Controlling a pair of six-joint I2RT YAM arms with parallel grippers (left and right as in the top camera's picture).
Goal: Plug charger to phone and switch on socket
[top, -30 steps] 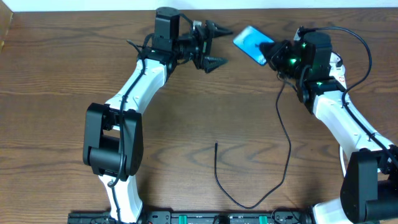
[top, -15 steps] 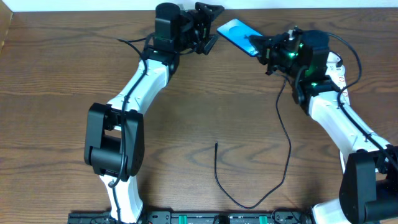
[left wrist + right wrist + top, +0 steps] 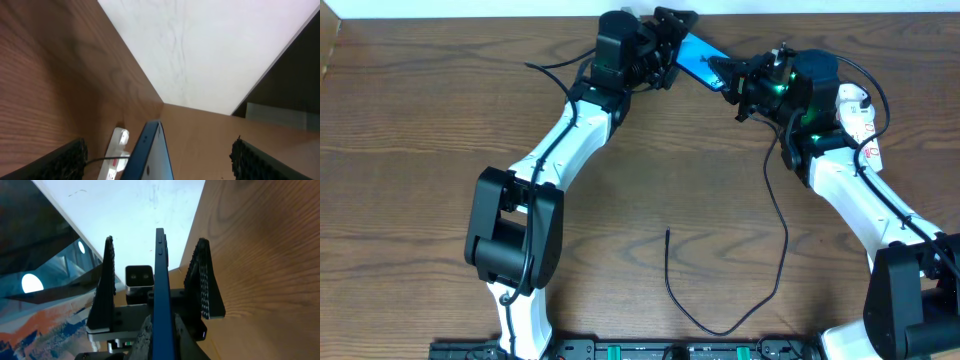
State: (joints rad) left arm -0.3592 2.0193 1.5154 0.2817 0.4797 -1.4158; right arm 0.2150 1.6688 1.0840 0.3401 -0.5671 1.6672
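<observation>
Starting at the near edge of the brown wooden table (image 3: pixel 420 200), we see the charger (image 3: pixel 785 240), a long thin black cable, lying loose in a wide loop. Its small plug tip is free on the wood, well apart from both arms, and its other end runs up behind the right arm, where we lose it. Farther back, the socket (image 3: pixel 855 110) (image 3: pixel 117 147), a white elongated power strip with red marks, lies partly under that arm. Near the far edge, the right gripper (image 3: pixel 725 75) (image 3: pixel 160 340) is clamped on one end of the phone (image 3: pixel 695 52) (image 3: pixel 152 155) (image 3: pixel 160 305), a slim rectangular smartphone with a bright blue screen. The left gripper (image 3: pixel 675 42) (image 3: pixel 159 144) (image 3: pixel 155 242) faces it with jaws spread wide, one finger on each side of the phone's other end, and we see neither pad touching it.
</observation>
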